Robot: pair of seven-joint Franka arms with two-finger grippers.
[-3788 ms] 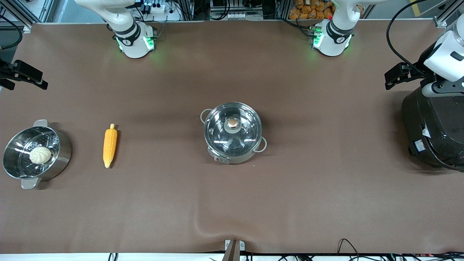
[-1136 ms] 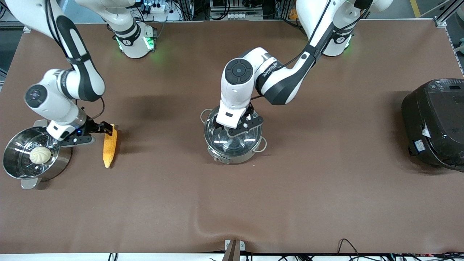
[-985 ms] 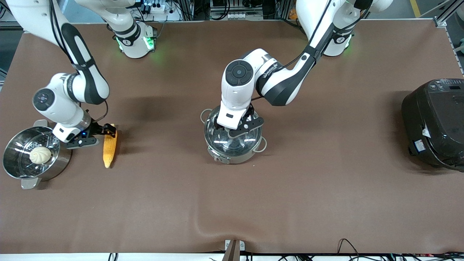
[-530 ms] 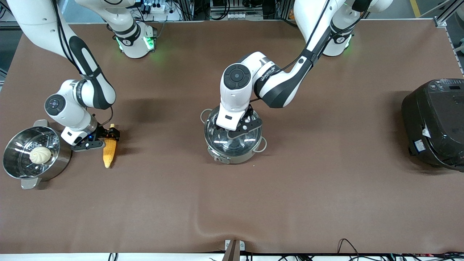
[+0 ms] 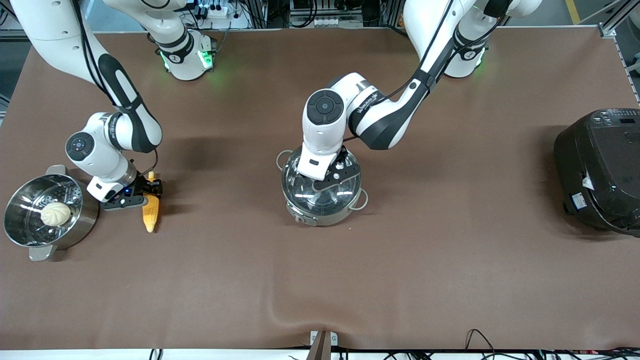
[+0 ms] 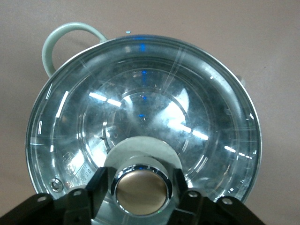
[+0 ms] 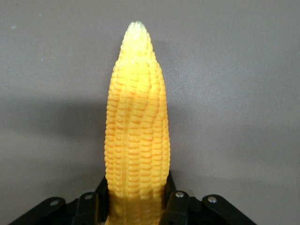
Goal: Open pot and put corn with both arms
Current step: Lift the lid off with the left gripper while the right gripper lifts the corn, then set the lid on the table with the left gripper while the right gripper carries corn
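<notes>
The steel pot (image 5: 320, 212) stands mid-table with its glass lid (image 5: 305, 192) on. My left gripper (image 5: 327, 175) is down over the lid. In the left wrist view its fingers (image 6: 99, 183) stand on either side of the copper knob (image 6: 142, 190) with thin gaps, and the left gripper (image 6: 140, 194) is open. The corn (image 5: 151, 215) lies on the table toward the right arm's end. My right gripper (image 5: 145, 192) is down on its thick end. In the right wrist view the right gripper (image 7: 135, 199) presses both sides of the corn (image 7: 136, 117).
A steel steamer pot (image 5: 30, 239) with a white bun (image 5: 55, 213) stands beside the corn at the right arm's end of the table. A large black rice cooker (image 5: 600, 170) stands at the left arm's end.
Both arms came in from their raised rest poses. The right gripper slid over the corn's thick end and came down onto it. The left gripper settled lower around the lid knob. Corn and lid have not moved.
</notes>
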